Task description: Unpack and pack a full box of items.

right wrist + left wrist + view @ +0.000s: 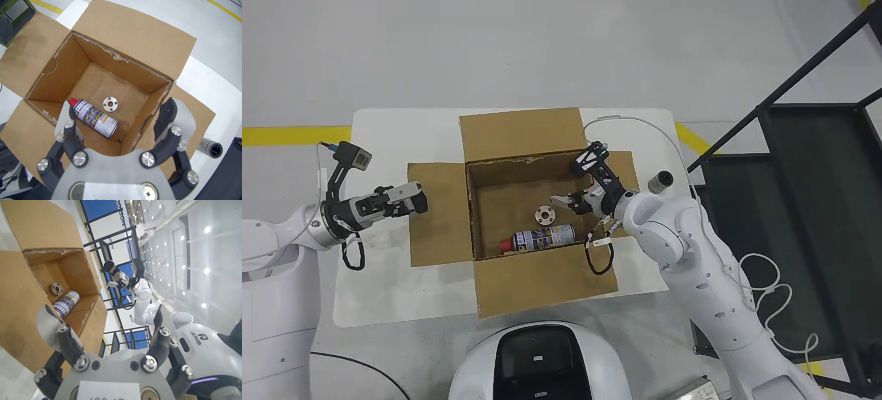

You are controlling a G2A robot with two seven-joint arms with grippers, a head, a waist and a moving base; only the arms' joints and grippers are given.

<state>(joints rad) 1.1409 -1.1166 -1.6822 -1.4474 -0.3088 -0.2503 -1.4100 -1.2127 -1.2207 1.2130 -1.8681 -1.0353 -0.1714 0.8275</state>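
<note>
Starting at your left, the left gripper (410, 200) is hovering at the outer edge of the box's left flap, above the white table (382, 290). Its wrist view is showing the left gripper (102, 313) with its fingers (47, 317) spread wide and nothing between them.

Next, you are looking at the cardboard box (522, 130), which is sitting open in the middle of the table with all four flaps folded outward. The walls of the box (122, 75) are showing torn edges along the top.

Inside, the spray can (539, 239) is lying on its side on the floor of the box, close to the wall nearest the robot, with its red cap pointing left. In the right wrist view the spray can (94, 117) is resting just beside the metal flange (110, 104), the two not touching. The metal flange (543, 213) is lying flat, a round disc with a centre hole and smaller holes around it, a little farther from the robot than the can.

Moving right, the right gripper (577, 193) is hanging over the right part of the box opening. You are seeing the right gripper (118, 106) gaping wide and carrying nothing.

Farthest right, a metal cylinder (660, 182) is standing on the table just past the right flap.
</note>
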